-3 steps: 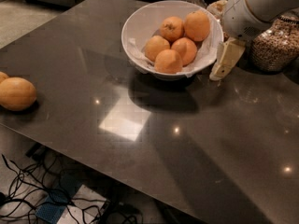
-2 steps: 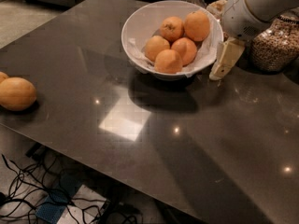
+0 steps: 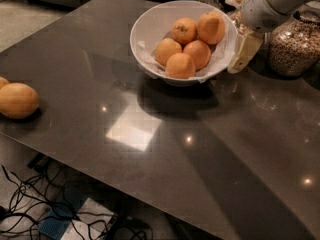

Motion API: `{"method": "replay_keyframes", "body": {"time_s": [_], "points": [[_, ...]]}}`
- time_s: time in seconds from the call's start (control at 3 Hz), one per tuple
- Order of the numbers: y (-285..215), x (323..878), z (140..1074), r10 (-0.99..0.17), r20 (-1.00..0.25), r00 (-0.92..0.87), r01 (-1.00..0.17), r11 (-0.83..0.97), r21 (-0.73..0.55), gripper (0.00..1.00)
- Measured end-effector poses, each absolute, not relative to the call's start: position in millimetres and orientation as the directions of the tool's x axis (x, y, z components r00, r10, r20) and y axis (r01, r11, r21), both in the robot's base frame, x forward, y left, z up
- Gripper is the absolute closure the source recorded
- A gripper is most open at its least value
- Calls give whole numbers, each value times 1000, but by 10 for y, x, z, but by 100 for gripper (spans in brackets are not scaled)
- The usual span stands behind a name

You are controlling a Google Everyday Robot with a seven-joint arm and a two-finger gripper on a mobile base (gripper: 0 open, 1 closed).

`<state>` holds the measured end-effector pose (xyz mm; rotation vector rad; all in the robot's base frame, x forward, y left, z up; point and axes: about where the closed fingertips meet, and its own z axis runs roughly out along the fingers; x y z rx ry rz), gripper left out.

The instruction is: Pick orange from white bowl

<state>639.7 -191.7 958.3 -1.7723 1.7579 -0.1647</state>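
Observation:
The white bowl (image 3: 150,24), lined with crumpled white paper, stands at the back middle of the dark table and holds several oranges. The orange (image 3: 211,28), the biggest, lies at the back right of the pile, against the rim. Next to it on the left is an orange with a dark stem dimple (image 3: 184,30). My gripper (image 3: 243,53) hangs just outside the bowl's right rim, level with it, with a cream finger (image 3: 240,59) pointing down toward the table. It holds nothing that I can see.
A glass jar of grains (image 3: 292,46) stands right of the gripper. A paler oblong yellow-orange fruit (image 3: 17,100) lies at the table's left edge, with another (image 3: 2,81) partly cut off behind it. Cables (image 3: 30,204) lie on the floor below the front edge.
The gripper has moved slightly, staying level, beside the bowl's right rim. The bowl and fruit have not moved.

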Motion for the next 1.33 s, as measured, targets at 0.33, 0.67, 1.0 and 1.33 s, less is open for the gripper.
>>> {"method": "replay_keyframes", "body": {"time_s": [0.33,0.67,1.0,1.33], "points": [[-1941,6689,9611,-935,-334,121,-852,75,-518,0],[-1901,6922,9631,-933,-329,148,-845,54,-533,0],[-1867,7112,9637,-934,-312,174,-835,28,-549,0],[-1843,7228,9626,-933,-306,188,-831,15,-556,0]]}}
